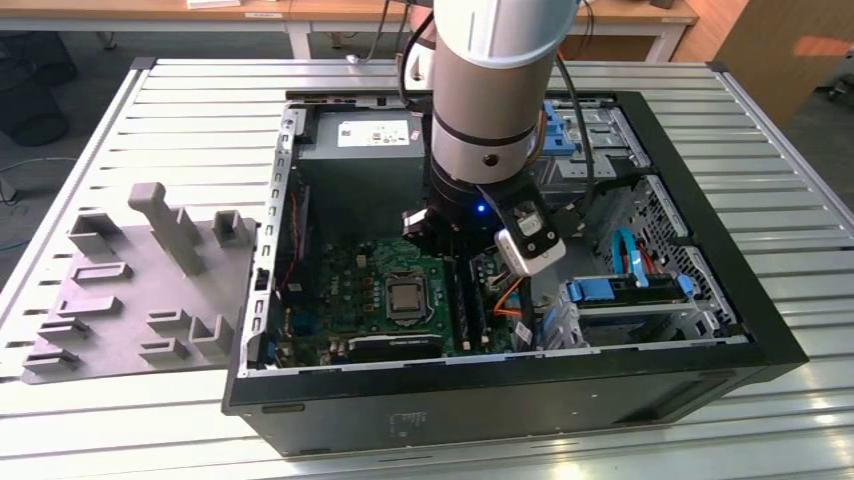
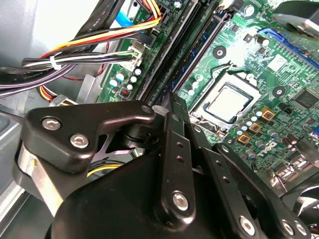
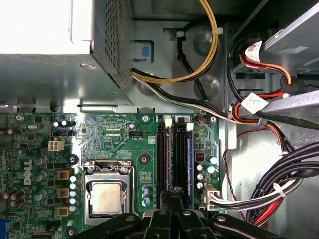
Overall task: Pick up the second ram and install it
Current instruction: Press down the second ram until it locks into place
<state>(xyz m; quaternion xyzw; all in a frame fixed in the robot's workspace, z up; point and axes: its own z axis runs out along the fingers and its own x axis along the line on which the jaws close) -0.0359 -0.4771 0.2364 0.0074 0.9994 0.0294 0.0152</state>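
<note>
My claw (image 3: 174,199) hangs low inside the open computer case (image 1: 694,350) on the slatted tabletop (image 1: 160,110), right over the memory slots (image 3: 172,154) beside the processor socket (image 3: 106,196). Its fingers (image 2: 175,144) are drawn together above the slots, though I cannot tell if anything is held between them, or if it touches the slots. A grey parts holder (image 1: 134,290) lies beside the case.
</note>
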